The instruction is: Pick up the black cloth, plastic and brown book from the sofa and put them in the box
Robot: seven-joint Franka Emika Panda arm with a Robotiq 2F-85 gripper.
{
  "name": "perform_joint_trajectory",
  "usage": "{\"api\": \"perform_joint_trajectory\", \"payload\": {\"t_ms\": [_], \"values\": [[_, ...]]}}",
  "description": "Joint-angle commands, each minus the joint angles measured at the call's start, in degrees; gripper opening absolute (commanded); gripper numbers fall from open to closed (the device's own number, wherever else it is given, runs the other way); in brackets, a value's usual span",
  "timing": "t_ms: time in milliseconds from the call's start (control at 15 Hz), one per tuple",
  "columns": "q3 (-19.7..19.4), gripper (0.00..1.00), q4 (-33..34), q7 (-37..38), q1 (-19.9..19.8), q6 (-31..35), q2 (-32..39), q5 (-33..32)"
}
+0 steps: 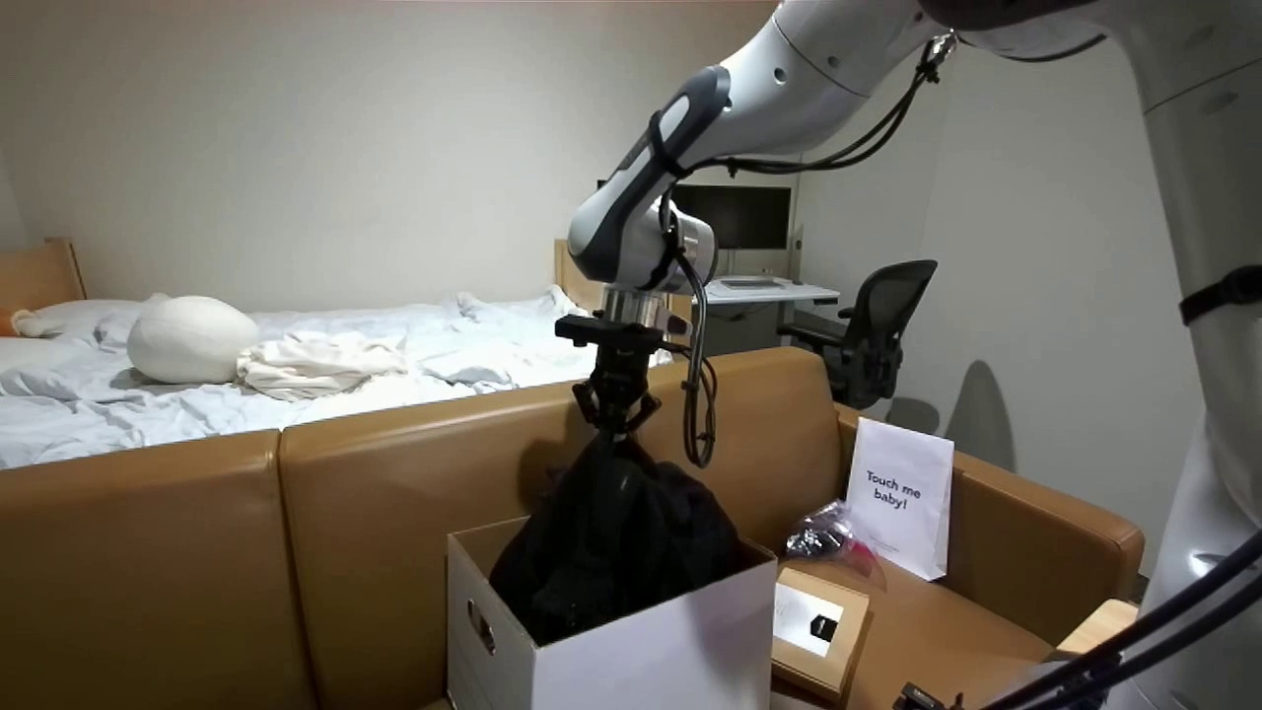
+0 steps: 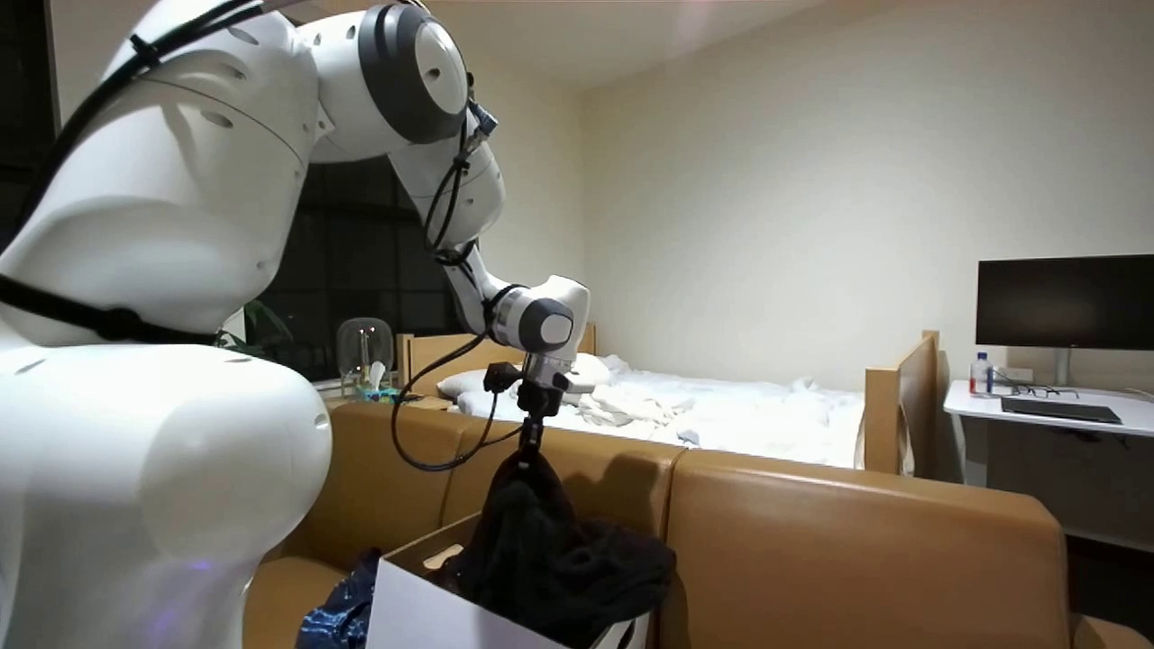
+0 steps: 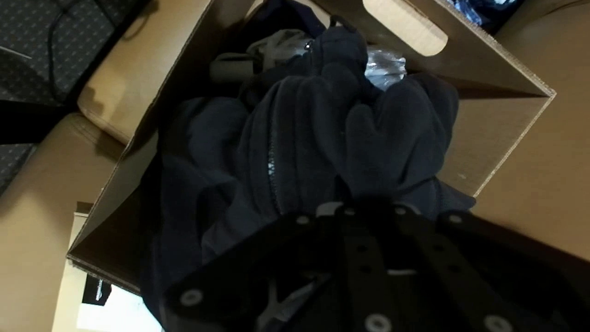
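Note:
The black cloth (image 1: 621,552), a dark zipped garment, hangs from my gripper (image 1: 615,430) and fills much of the white box (image 1: 656,656). In an exterior view part of the cloth (image 2: 577,568) lies over the box's rim (image 2: 433,617). My gripper (image 2: 527,458) is shut on the cloth's top, above the box. In the wrist view the fingers (image 3: 368,205) hide the pinched cloth (image 3: 299,152). A flat tan-framed thing, seemingly the brown book (image 1: 801,616), lies beside the box. Shiny dark blue plastic (image 2: 343,608) lies at the box's other end; it also shows in the wrist view (image 3: 484,9).
Inside the box lie crinkled clear plastic (image 3: 385,69) and a greyish item (image 3: 276,48). On the sofa seat are a clear bag (image 1: 826,534) and a white paper bag (image 1: 897,498). The sofa backrest (image 1: 424,483) rises behind the box. A cable loops beside the gripper.

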Motion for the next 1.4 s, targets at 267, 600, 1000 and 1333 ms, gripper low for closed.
{"api": "perform_joint_trajectory", "payload": {"t_ms": [267, 600, 1000, 1333], "values": [[2.06, 0.56, 2.57, 3.77, -1.68, -1.26, -1.01, -6.14], [2.45, 0.88, 1.64, 3.33, -2.24, -3.08, -1.56, -6.15], [-0.82, 1.00, -3.67, 4.80, -4.14, 3.21, -11.82, -11.61], [-3.59, 1.00, -4.44, 2.07, -11.39, 6.90, -19.05, -13.48]]}}
